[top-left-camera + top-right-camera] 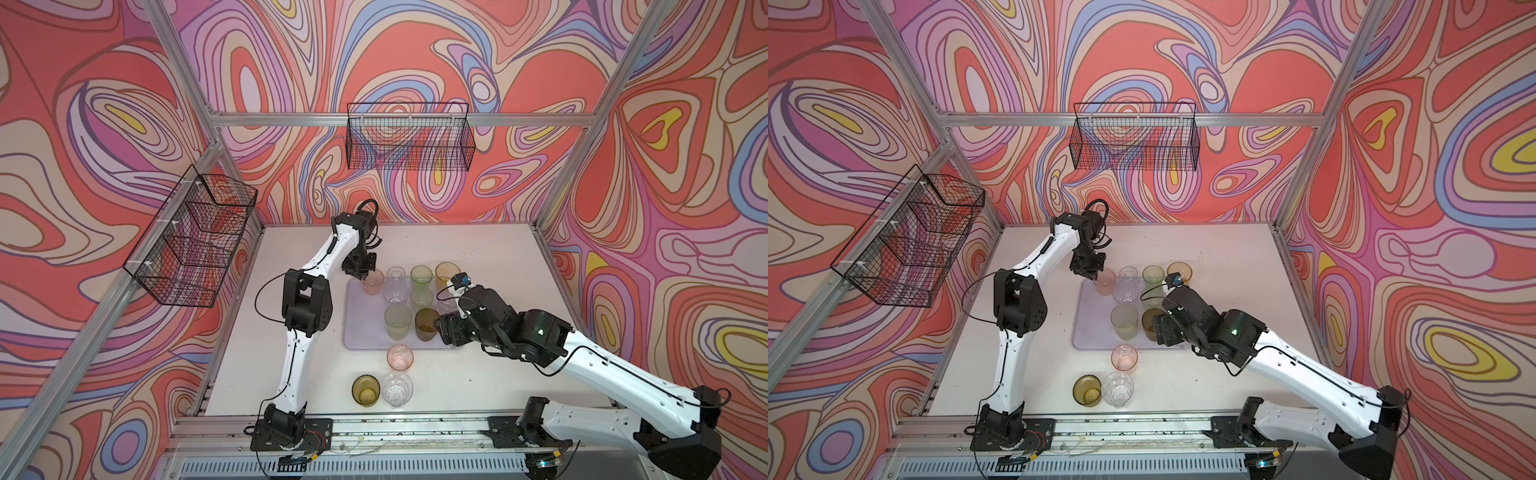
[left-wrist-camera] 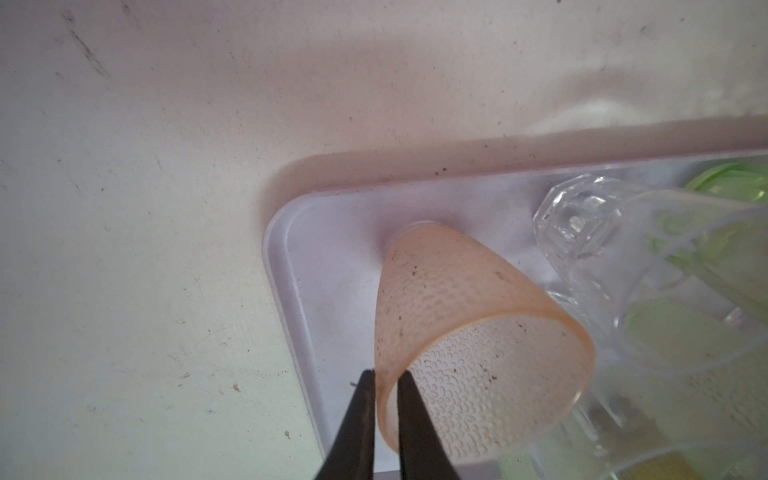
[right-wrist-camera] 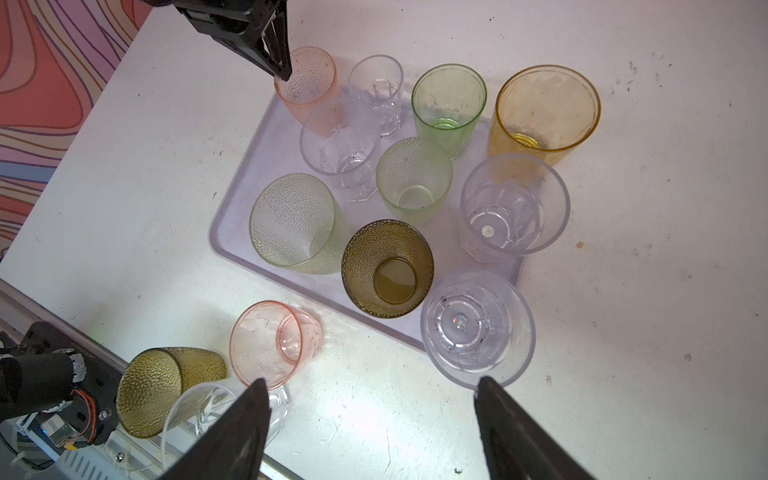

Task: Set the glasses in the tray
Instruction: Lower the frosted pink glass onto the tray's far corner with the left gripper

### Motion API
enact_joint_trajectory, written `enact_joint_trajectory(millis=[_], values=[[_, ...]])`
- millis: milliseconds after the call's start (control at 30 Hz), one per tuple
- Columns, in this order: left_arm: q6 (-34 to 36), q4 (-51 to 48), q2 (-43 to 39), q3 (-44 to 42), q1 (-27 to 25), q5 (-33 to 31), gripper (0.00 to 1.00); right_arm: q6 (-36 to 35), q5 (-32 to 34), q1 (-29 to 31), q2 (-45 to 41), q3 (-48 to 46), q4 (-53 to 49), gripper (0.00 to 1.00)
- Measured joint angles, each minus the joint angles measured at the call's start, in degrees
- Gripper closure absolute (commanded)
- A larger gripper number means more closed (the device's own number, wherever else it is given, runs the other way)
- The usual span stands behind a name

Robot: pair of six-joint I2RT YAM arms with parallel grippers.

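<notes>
Left fingers [image 2: 361, 415]: astride the rim of the pink dimpled glass [image 2: 440, 299], one inside, one outside; squeezing or slack cannot be told.
Pink dimpled glass: upright, base down, in the tray's [image 2: 332, 249] far left corner.
Right fingers [image 3: 232, 428]: spread wide, empty, above the tray's near right corner.
Off tray: pink faceted glass [image 1: 400, 356], olive glass [image 1: 365, 390] and clear glass [image 1: 397, 388] on the surface [image 1: 457, 374], just before its near edge.

White table [image 1: 449, 386], scuffed & speckled w/ dirt. Lavender tray [image 1: 361, 324] lies flat approx. mid-table. Off the tray, toward the near edge: pink glass [image 1: 401, 357] just by the rim; olive glass [image 1: 365, 390] & clear glass [image 1: 397, 390] side by side, nearer.
</notes>
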Motion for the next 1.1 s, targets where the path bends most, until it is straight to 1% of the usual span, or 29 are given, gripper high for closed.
enact_joint_trajectory(millis=[500,1033,1100], values=[[0.0,0.0,0.7,0.0,0.0,0.2,0.82,0.0,0.0,0.0,0.0,0.0,0.0,0.19],[-0.1,0.1,0.8,0.0,0.0,2.3,0.81,0.0,0.2,0.0,0.0,0.0,-0.2,0.19],[-0.1,0.1,0.8,0.0,0.0,2.3,0.80,0.0,0.2,0.0,0.0,0.0,-0.2,0.19]])
